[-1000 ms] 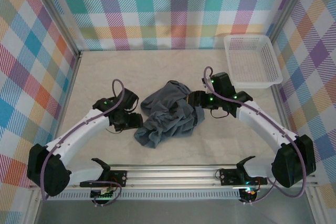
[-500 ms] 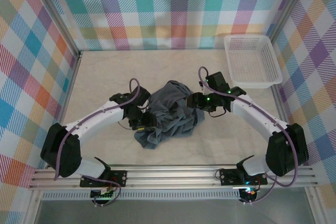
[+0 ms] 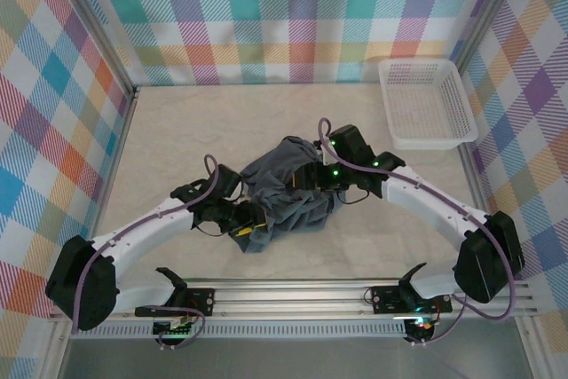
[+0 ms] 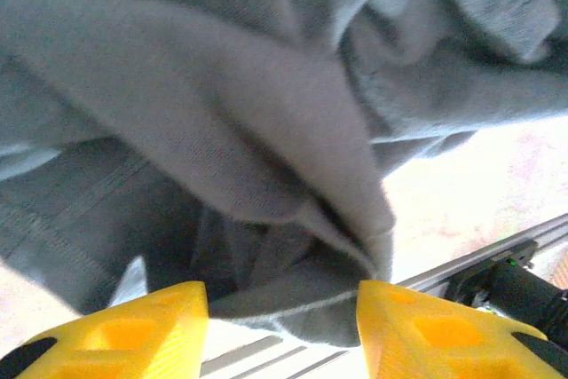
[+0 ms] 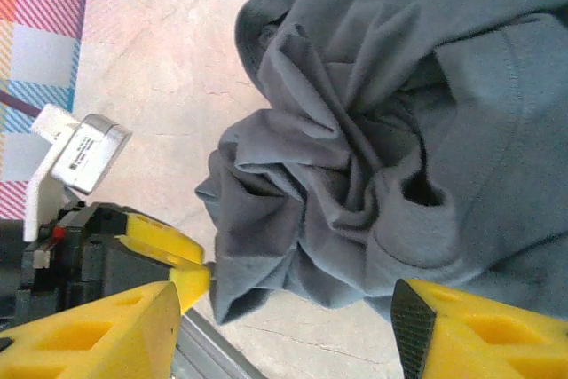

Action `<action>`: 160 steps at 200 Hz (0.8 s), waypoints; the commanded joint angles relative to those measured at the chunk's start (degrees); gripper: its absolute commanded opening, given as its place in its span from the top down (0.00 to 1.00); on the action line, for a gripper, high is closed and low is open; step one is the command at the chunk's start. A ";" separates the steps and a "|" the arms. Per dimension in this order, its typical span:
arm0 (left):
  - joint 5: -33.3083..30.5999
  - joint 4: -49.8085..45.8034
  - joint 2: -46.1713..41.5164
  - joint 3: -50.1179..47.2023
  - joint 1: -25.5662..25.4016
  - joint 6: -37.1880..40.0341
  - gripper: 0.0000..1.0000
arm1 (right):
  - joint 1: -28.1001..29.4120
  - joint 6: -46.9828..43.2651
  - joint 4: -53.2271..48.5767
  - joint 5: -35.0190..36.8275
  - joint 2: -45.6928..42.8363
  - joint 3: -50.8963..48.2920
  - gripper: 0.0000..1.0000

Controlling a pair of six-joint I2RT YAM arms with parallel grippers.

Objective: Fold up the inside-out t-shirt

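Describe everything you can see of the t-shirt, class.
The t-shirt is plain slate-grey, of soft thin fabric, with stitched seams and a hem showing. It lies crumpled in a heap of deep folds on the pale table, about mid-table. The left claw straddles a fold at its near-left edge, fingers apart. The right claw hangs open over its right side; whether it touches the cloth is unclear.

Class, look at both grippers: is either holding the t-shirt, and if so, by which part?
Neither yet. The left gripper stands open around a fold at the near edge of the t-shirt; the right gripper hangs open above the bunched cloth.
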 commanded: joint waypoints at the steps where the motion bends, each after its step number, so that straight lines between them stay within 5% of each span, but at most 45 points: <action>1: 2.26 4.17 1.18 0.17 -0.50 1.07 0.53 | 2.65 -0.05 2.79 -5.74 3.80 1.51 0.35; 21: 1.67 3.53 1.96 0.11 -0.46 1.90 0.64 | 4.66 -0.15 2.73 -7.72 6.90 2.60 0.35; 55: 0.39 1.42 0.53 -1.12 -0.48 2.09 1.00 | 5.76 -0.01 1.87 -8.19 10.21 3.79 0.36; 95: -3.35 -0.79 -8.21 -2.43 0.08 0.26 1.00 | 8.60 -4.08 2.04 -11.93 15.90 5.21 0.39; 126: -6.29 -4.34 -15.44 -2.07 1.96 -1.14 1.00 | 8.58 -3.38 -1.28 1.69 21.14 5.53 0.42; 160: -11.16 -13.94 -21.51 -0.26 6.67 0.66 1.00 | 2.98 1.46 -1.27 8.35 22.28 2.26 0.49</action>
